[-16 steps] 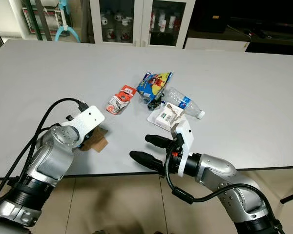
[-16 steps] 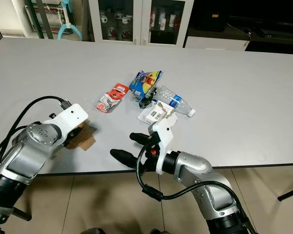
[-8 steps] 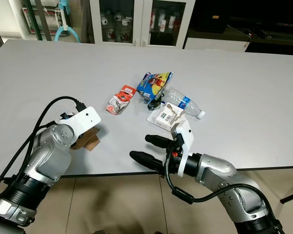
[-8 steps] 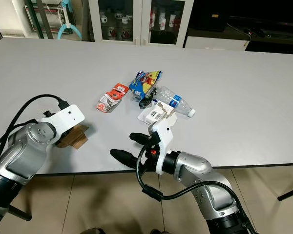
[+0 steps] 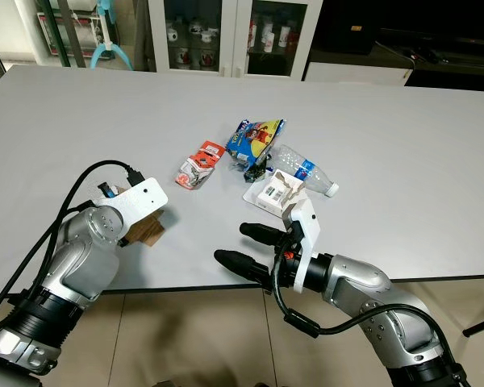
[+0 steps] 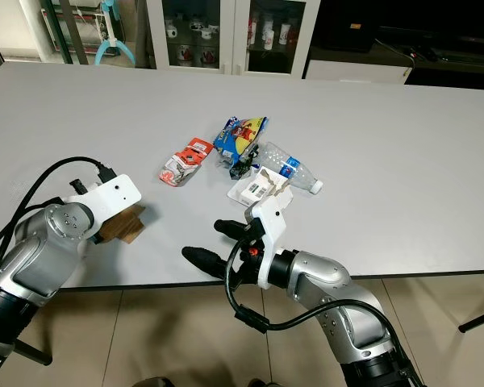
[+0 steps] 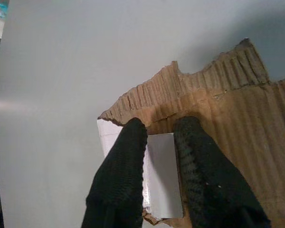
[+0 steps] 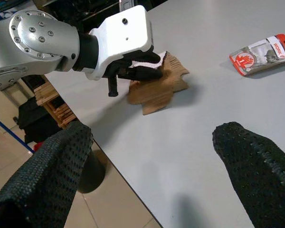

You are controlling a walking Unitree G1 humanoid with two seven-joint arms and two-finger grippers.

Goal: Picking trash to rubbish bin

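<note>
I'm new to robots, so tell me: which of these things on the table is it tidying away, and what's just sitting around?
Job in hand:
cardboard scrap in the left gripper
red wrapper
blue snack bag
plastic bottle
white carton

Just about:
glass cabinet
right gripper, open and idle

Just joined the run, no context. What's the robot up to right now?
It is clearing trash off a grey table. The left pincer is shut on a torn piece of cardboard near the table's front edge. The right pincer hovers open at that edge, holding nothing. A red wrapper, a blue snack bag, a plastic bottle and a small white box lie mid-table.
</note>
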